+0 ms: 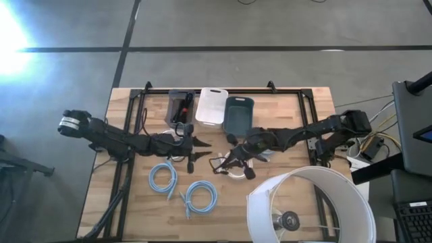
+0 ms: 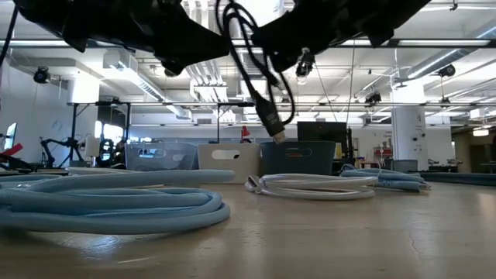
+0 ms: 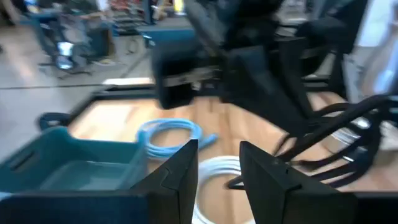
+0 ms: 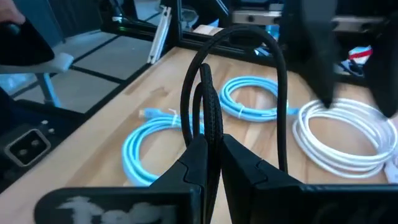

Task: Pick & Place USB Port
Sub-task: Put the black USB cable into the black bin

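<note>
Black braided USB cable [image 4: 208, 118] hangs looped above the wooden tabletop [image 1: 283, 101], pinched in our right gripper [image 4: 211, 152], whose jaws clench on it. It looks light, limp and swingy, so we judge gripping near the plug [image 2: 273, 124] steadier. Our left gripper [image 3: 217, 165] hovers nearby, jaws released.

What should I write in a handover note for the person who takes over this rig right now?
Right gripper: shut on the black USB cable, held above the table centre; its plug hangs free in the air.
Left gripper: open, empty, close beside it over the centre.
On the table: three blue cable coils and two white cable coils. Three bins at the far edge: clear, white, teal.
Done: cable picked up.
Left: place it; which bin, I cannot tell.
</note>
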Robot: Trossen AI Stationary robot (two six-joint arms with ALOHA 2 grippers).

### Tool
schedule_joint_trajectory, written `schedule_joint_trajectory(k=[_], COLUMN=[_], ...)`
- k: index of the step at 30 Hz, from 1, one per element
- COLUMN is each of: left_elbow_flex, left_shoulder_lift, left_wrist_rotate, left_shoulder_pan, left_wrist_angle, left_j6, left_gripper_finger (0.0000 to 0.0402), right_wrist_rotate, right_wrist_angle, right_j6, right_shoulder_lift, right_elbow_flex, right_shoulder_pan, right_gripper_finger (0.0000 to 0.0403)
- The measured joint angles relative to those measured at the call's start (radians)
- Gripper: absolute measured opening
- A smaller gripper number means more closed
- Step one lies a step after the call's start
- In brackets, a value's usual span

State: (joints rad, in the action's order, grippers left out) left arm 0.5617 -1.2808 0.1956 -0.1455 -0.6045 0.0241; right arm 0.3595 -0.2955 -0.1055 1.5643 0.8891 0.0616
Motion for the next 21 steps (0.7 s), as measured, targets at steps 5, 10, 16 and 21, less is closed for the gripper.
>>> schedule_joint_trajectory(k=[5, 10, 16, 21], left_elbow_flex=[-0.001, -0.002, -0.003, -0.003], left_shoulder_lift=[0.000, 0.000, 0.000, 0.000], left_wrist_rotate=[-0.067, -0.072, -0.074, -0.068], left_shoulder_pan=[-0.002, -0.001, -0.001, -0.001], left_wrist_angle=[0.014, 0.020, 0.033, 0.074], left_j6=[-0.029, -0.031, -0.032, -0.018], left_gripper_finger=[0.0122, 0.0122, 0.0122, 0.0122], right_wrist_rotate=[0.000, -0.002, -0.001, -0.002], right_wrist_angle=[-0.003, 0.007, 0.008, 0.010], right_j6=[-0.033, -0.030, -0.028, -0.026], right_shoulder_lift=[0.010, -0.003, -0.011, -0.015], right_elbow_flex=[0.041, 0.050, 0.050, 0.049], right_shoulder_pan=[-0.016, -0.046, -0.077, -0.082], right_gripper_finger=[0.0024, 0.0024, 0.0024, 0.0025])
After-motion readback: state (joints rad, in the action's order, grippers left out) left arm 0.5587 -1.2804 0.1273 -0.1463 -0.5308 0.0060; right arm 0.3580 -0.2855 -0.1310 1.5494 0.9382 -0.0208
